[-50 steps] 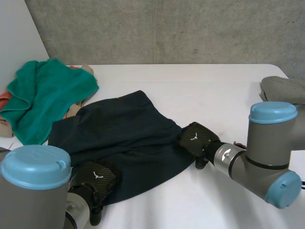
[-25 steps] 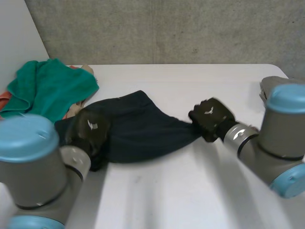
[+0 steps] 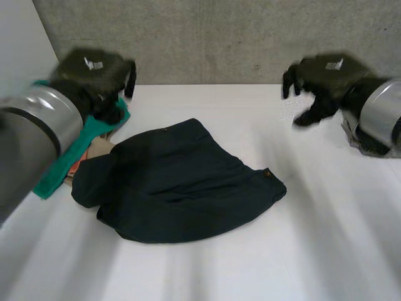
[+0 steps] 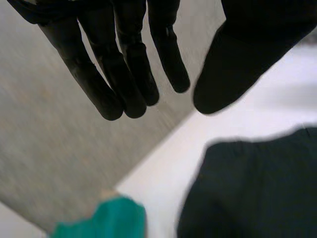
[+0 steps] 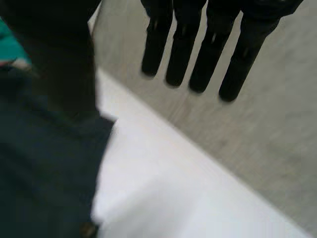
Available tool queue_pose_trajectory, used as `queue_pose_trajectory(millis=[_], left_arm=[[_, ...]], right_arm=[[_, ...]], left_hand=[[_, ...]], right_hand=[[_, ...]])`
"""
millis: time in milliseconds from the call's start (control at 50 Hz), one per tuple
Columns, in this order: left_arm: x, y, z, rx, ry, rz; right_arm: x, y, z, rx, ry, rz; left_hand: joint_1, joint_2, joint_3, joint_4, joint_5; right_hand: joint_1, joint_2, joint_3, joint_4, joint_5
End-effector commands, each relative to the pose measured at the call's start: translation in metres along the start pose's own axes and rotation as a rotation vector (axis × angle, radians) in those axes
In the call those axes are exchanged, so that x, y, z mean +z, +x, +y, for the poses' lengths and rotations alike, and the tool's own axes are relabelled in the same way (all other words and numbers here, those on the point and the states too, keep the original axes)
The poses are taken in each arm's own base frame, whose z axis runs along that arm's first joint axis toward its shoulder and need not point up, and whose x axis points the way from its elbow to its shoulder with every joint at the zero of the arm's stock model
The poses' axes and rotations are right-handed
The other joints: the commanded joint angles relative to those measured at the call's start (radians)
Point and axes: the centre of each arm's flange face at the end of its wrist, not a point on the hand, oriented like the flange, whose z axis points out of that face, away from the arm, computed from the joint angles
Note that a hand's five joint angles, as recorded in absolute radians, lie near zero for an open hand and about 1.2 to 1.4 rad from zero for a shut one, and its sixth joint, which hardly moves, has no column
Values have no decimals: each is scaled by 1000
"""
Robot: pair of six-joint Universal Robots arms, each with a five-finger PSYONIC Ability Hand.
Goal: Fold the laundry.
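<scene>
The left hand [image 3: 94,72] is hovering high over the far left of the white table [image 3: 301,251], in front of the concrete wall [image 3: 219,37]. In its wrist view its fingers [image 4: 126,64] are hanging straight and slightly fanned, the thumb standing well apart, and nothing is lying between them. A small white mark is showing on the back of the hand, too blurred to read.

The right hand [image 3: 326,74] is hovering at a like height over the far right of the table. Its fingers [image 5: 198,49] are pointing straight, side by side, the thumb set off from them, and they are holding nothing. It is bearing the same kind of white mark, also unreadable.

Between and below the two hands, touching neither, the dark navy garment [image 3: 178,182] is lying bunched on the middle of the table. Its long axis is running across the table from the robot's left to its right. A corner carrying a small brownish tab [image 3: 266,172], with no writing that can be made out, is pointing to the right, and a rounded, folded edge is facing the robot.

The garment's left end is lying just beside a teal towel [image 3: 53,175], which is resting under the left hand.
</scene>
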Motion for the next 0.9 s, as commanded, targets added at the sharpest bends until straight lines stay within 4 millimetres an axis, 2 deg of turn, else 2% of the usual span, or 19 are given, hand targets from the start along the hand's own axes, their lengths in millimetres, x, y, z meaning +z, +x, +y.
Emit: queue_pose_trajectory(millis=[20, 40, 120, 200, 260, 360, 520, 580, 600, 620, 660, 680, 780, 840, 860, 900], left_arm=[[-4, 23, 66, -5, -271, 120], [-14, 29, 73, -7, -292, 153], [-39, 44, 92, 2, -335, 219], [-50, 59, 107, 20, -330, 246], [-46, 63, 118, 34, -315, 227], [-26, 68, 141, 117, -306, 184], [2, 84, 177, 288, -303, 198], [7, 89, 186, 337, -305, 197], [9, 90, 188, 355, -300, 190], [10, 90, 187, 361, -294, 184], [12, 91, 185, 368, -282, 174], [14, 90, 181, 367, -266, 157], [20, 84, 162, 339, -200, 107], [20, 74, 132, 298, -117, 62], [17, 65, 113, 266, -67, 33], [13, 53, 88, 226, -5, -3]], right_arm=[[14, -28, 72, -161, -169, -127], [19, -34, 87, -207, -171, -157], [30, -44, 121, -312, -145, -211], [39, -52, 145, -338, -124, -246], [43, -55, 155, -333, -120, -258], [53, -62, 172, -330, -112, -265], [67, -66, 180, -351, -53, -220], [71, -67, 180, -357, -38, -202], [72, -67, 180, -357, -31, -192], [73, -66, 179, -357, -28, -188], [73, -65, 177, -355, -19, -179], [74, -64, 175, -349, -17, -165], [71, -58, 162, -313, -5, -129], [66, -46, 142, -277, 17, -98], [62, -36, 127, -260, 32, -69], [56, -23, 109, -242, 40, -31]], left_hand=[[-427, -709, -702, -705, -703], [-503, -785, -778, -781, -779], [-530, -812, -805, -808, -806], [-562, -844, -837, -841, -838], [-571, -853, -846, -849, -847], [-589, -871, -864, -867, -865], [-633, -915, -908, -911, -909], [-402, -684, -677, -680, -678], [-163, -445, -438, -441, -439], [-27, -309, -302, -305, -303], [302, 20, 27, 24, 26], [576, 294, 301, 298, 300], [579, 297, 304, 301, 303], [579, 297, 304, 301, 303], [579, 297, 304, 301, 303], [579, 297, 304, 301, 303]], right_hand=[[-224, -222, -248, -252, -239], [-236, -233, -259, -263, -251], [-233, -231, -257, -260, -248], [-227, -225, -251, -255, -242], [-215, -213, -239, -243, -231], [-157, -154, -180, -184, -172], [14, 16, -10, -14, -2], [210, 212, 186, 182, 194], [495, 498, 472, 468, 480], [678, 681, 655, 651, 663], [736, 739, 713, 709, 721], [736, 739, 713, 709, 721], [736, 739, 713, 709, 721], [736, 739, 713, 709, 721], [736, 739, 713, 709, 721], [736, 739, 713, 709, 721]])
